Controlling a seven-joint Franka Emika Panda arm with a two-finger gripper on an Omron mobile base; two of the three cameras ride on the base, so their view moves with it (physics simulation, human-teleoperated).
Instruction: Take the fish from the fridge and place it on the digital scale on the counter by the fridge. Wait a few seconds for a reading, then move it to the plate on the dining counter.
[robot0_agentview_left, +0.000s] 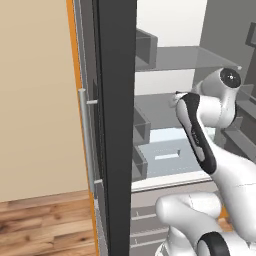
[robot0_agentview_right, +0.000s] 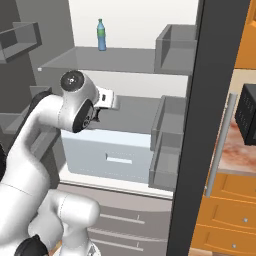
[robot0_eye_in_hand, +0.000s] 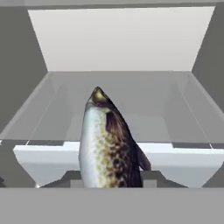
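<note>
**Fish in the grip, coming out of the fridge**

Left base view: nearest the camera the open fridge door (robot0_agentview_left: 116, 125) is standing edge-on, w/ one silver bar handle (robot0_agentview_left: 88, 145) on it. Behind it the white arm is reaching into the fridge (robot0_agentview_left: 170, 60), toward the middle shelf (robot0_agentview_left: 155, 107). One pale drawer (robot0_agentview_left: 167, 157) is sitting below that shelf.

Right base view: nearest is the arm again, its hand pointing to the middle shelf; the gripper (robot0_agentview_right: 106, 102) is mostly hidden by the wrist. One blue bottle (robot0_agentview_right: 101, 35) is standing on the upper shelf. At right, one black microwave (robot0_agentview_right: 247, 117) is resting on the counter (robot0_agentview_right: 231, 160).

Hand view: the fish (robot0_eye_in_hand: 107, 144) is rising from the bottom edge, head pointing away, above the shelf and the drawer front. The jaws are pressed onto it, I judge, as it is hanging clear of the shelf; the tips themselves are hidden.

Step in hand, I think: carrying the fish out. Next move is calling for a pull-back w/o hitting the door bins, then a turn toward the counter.
</note>
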